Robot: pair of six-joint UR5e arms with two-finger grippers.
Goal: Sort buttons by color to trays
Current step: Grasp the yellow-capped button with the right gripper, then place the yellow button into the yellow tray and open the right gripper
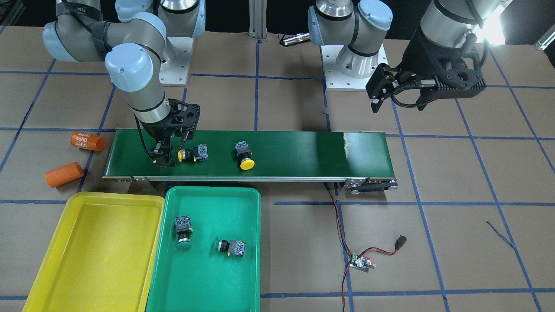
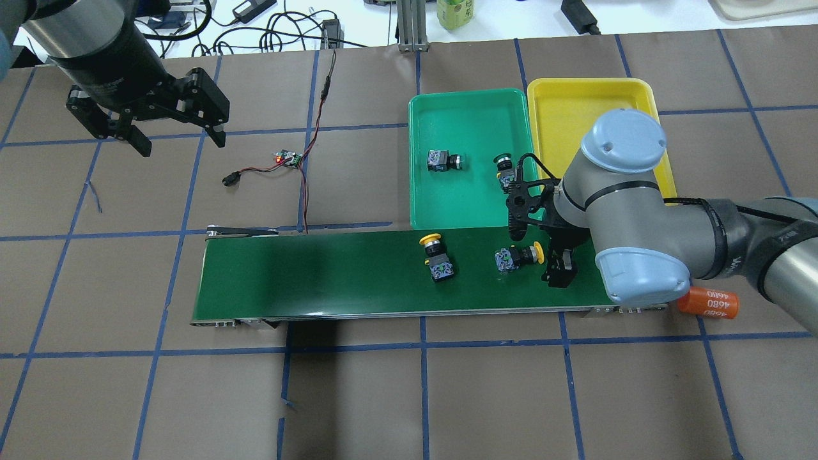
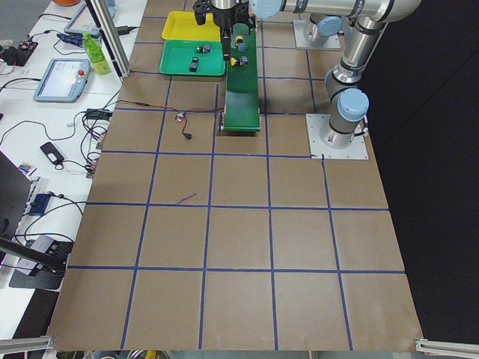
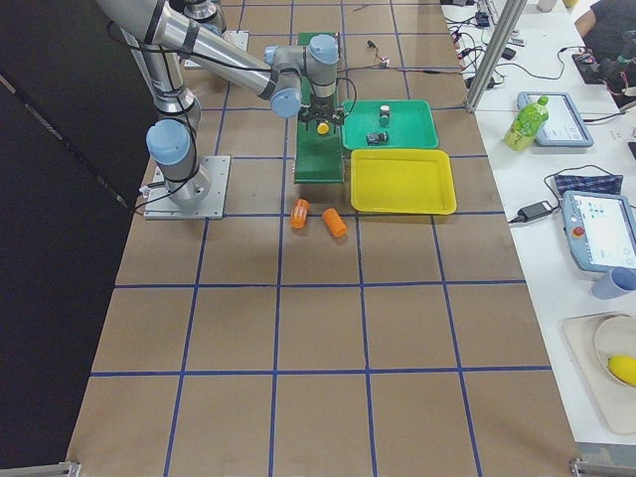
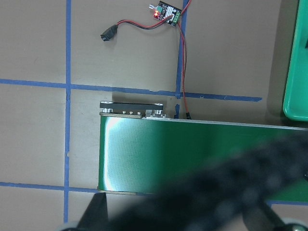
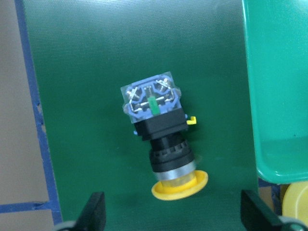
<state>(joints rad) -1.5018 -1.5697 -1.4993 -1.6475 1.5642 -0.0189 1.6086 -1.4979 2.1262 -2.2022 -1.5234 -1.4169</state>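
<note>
Two yellow-capped buttons lie on their sides on the conveyor belt (image 1: 303, 151): one (image 1: 193, 154) (image 2: 514, 257) (image 6: 159, 130) under my right gripper, the other (image 1: 245, 156) (image 2: 436, 255) further along. My right gripper (image 1: 169, 151) (image 2: 540, 252) (image 6: 175, 214) is open, low over the belt, its fingertips spread either side of the first button's cap end without touching it. Two green-capped buttons (image 1: 183, 232) (image 1: 232, 248) lie in the green tray (image 1: 208, 281) (image 2: 460, 108). The yellow tray (image 1: 95, 242) (image 2: 588, 108) holds nothing. My left gripper (image 1: 398, 106) (image 2: 182, 145) hangs open and empty, high beyond the belt's other end.
Two orange cylinders (image 1: 88, 141) (image 1: 63, 174) lie on the table past the belt's end near my right arm. A small controller board (image 1: 360, 262) (image 2: 289, 158) with red and black wires lies near the other end. The trays sit side by side against the belt.
</note>
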